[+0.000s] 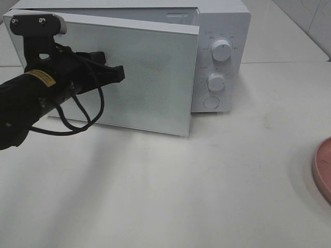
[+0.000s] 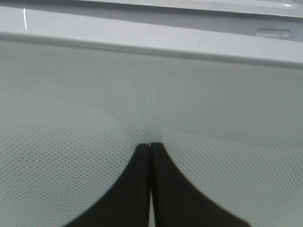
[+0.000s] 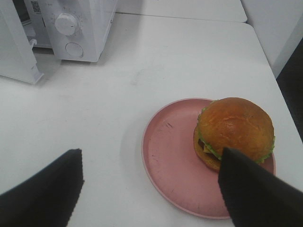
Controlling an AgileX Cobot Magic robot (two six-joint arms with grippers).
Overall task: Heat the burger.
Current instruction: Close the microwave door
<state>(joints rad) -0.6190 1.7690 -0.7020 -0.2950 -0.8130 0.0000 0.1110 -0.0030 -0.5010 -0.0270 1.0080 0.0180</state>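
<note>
Against the microwave door (image 1: 139, 77), left gripper (image 2: 150, 146) was closed; right gripper (image 3: 149, 189) gaped above burger (image 3: 235, 130). Push door fully shut first.

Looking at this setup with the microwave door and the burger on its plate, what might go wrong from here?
The burger sits off-centre near the pink plate's rim; a clumsy grab by the open right pincer might tip or squash it. The shut left pincer is right at the microwave door, which looks only partly open, so it may slip and leave the door ajar. The plate lies far from the microwave.
</note>
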